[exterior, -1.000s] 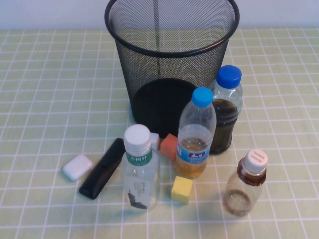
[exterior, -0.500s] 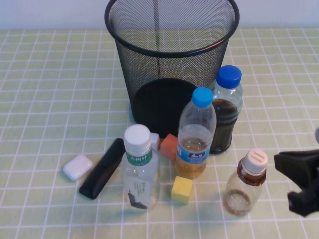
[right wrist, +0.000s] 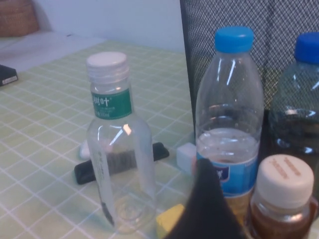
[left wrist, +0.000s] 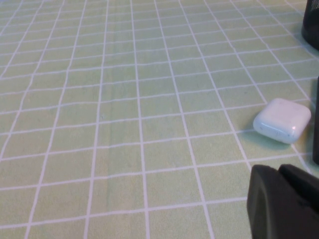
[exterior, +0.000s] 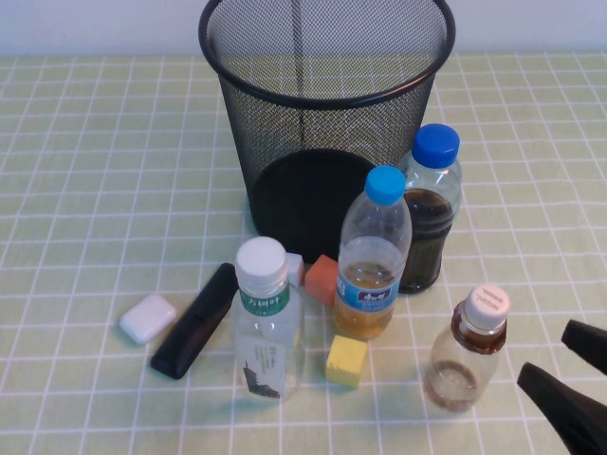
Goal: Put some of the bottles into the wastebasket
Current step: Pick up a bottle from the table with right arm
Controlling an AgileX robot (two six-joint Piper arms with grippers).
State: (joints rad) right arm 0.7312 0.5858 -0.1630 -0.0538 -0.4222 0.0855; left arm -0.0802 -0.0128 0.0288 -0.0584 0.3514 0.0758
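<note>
Bin: a tall black wire-mesh wastebasket stands upright at the far middle of a green checked tablecloth; every other place here is given from it.
Tall bottle: clear, white cap, green neck label, upright, in front of the bin and a little to its left, apart from it.
Short bottle: rounded, white cap, brown neck band, upright, in front of the bin and well to its right, the nearest bottle to the right gripper.
Amber bottle: light-blue cap, upright just in front of the bin.
Dark bottle: blue cap, upright against the bin's right side, just behind the amber bottle.
Blocks: an orange block just in front of the bin; a yellow block nearer still, between the tall and short bottles.
Other items: a black bar-shaped thing and a white case, both in front of the bin, to its left.
Right gripper: raised well above the table in front of the bin, far to its right, just beside the short bottle without touching it; fingers spread apart, nothing between them.
Left gripper: well left of the bin, near the white case; fingers pressed together, holding nothing.
</note>
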